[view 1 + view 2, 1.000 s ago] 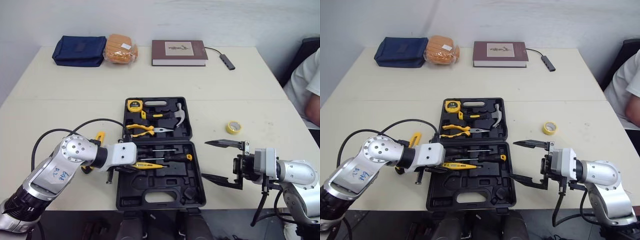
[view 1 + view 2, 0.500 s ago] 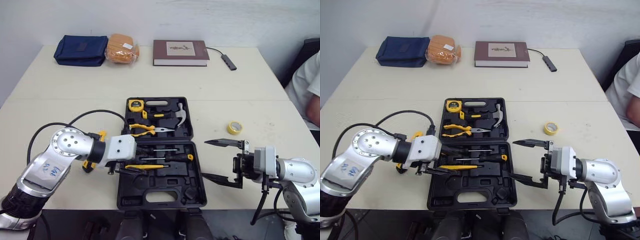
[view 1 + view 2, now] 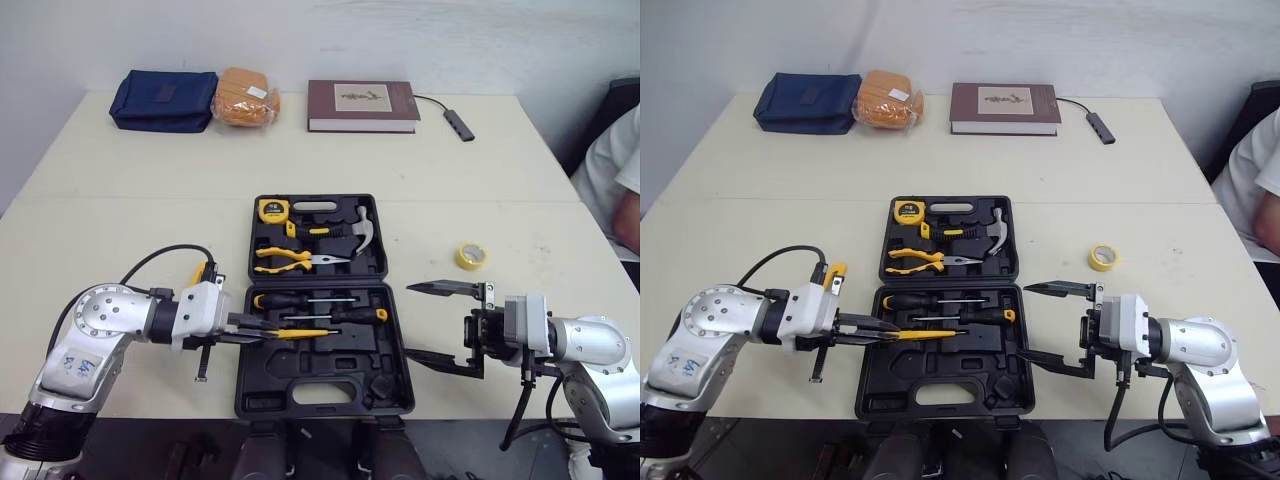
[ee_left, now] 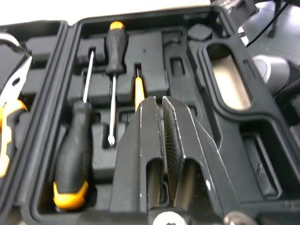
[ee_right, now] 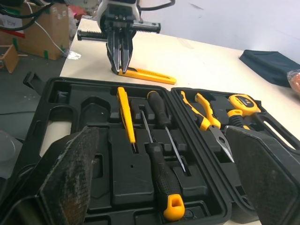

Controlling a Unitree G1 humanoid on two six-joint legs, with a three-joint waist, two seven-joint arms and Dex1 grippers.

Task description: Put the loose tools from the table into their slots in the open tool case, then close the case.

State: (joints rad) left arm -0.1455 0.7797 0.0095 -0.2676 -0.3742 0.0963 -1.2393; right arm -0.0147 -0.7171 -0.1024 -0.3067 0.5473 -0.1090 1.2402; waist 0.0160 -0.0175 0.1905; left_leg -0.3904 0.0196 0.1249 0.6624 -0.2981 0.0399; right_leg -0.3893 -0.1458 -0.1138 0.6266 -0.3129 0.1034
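**Layout, taken from the tool case.** The tool case [image 3: 243,345] lies open at the near middle of the counter [image 3: 120,200].

- **Far half:** tape measure [image 3: 270,210] at left, hammer [image 3: 360,230] at right, pliers [image 3: 290,258] nearest the hinge.
- **Near half:** three screwdrivers [image 3: 355,314] side by side next to the hinge.
- **Left of the case:** utility knife [image 3: 834,274], on the counter.
- **Right of the case:** tape roll [image 3: 467,255].
- **Behind the case:** book [image 3: 360,105]. Behind and left is a pouch [image 3: 160,100], with a bread pack [image 3: 243,95] just beside it. Behind and right is an adapter [image 3: 455,122].
- **End effectors:** the left end effector [image 3: 268,335] reaches over the case's left rim. The right end effector [image 3: 410,320] stands at the case's right rim.
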